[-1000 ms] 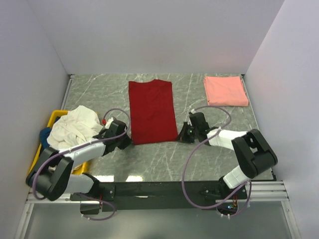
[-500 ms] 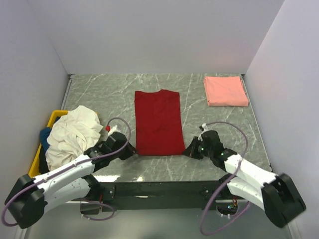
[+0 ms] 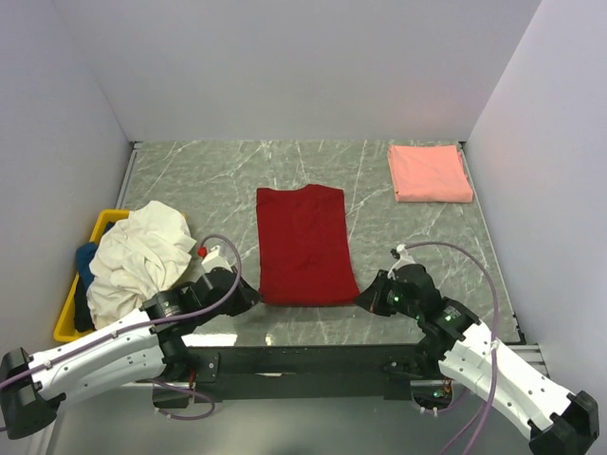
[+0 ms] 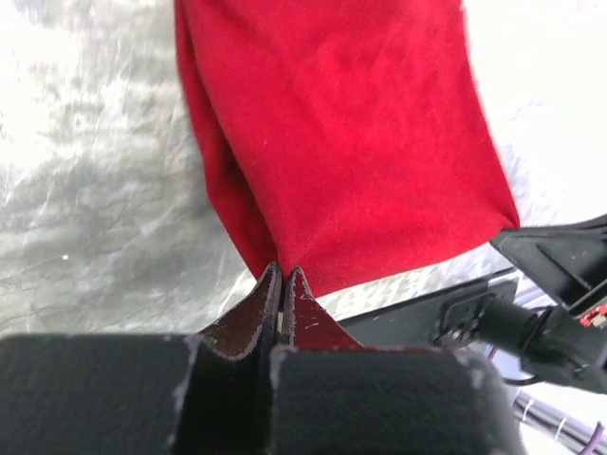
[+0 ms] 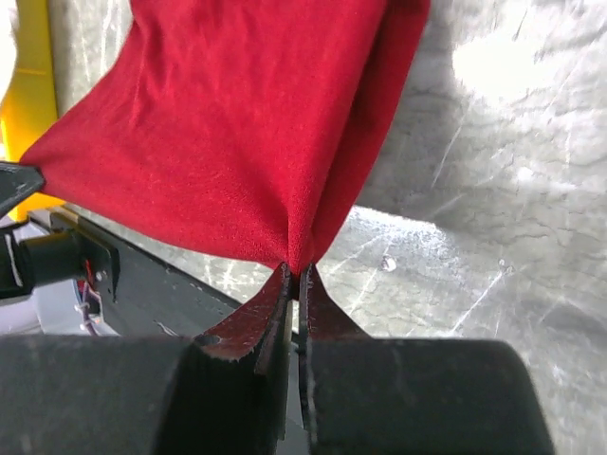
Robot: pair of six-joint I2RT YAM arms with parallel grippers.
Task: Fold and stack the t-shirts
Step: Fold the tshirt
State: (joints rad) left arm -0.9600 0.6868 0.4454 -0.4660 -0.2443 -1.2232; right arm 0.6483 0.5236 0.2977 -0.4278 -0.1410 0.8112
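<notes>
A dark red t-shirt (image 3: 303, 245), folded into a long strip, lies in the middle of the table. My left gripper (image 3: 250, 298) is shut on its near left corner (image 4: 275, 265). My right gripper (image 3: 367, 298) is shut on its near right corner (image 5: 302, 258). Both hold the near edge taut close to the table's front edge. A folded salmon-pink t-shirt (image 3: 429, 172) lies at the far right. A crumpled cream-white t-shirt (image 3: 140, 248) sits on the yellow bin (image 3: 68, 305) at the left, with a blue t-shirt (image 3: 85, 258) peeking out beneath it.
Grey walls close the table in on three sides. The black frame rail (image 3: 313, 360) runs along the near edge, just behind both grippers. Purple cables (image 3: 455, 248) loop off both arms.
Both grippers have pulled back toward the near edge, dragging the red t-shirt toward me and slightly right. The pink shirt and the bin pile have not moved.
</notes>
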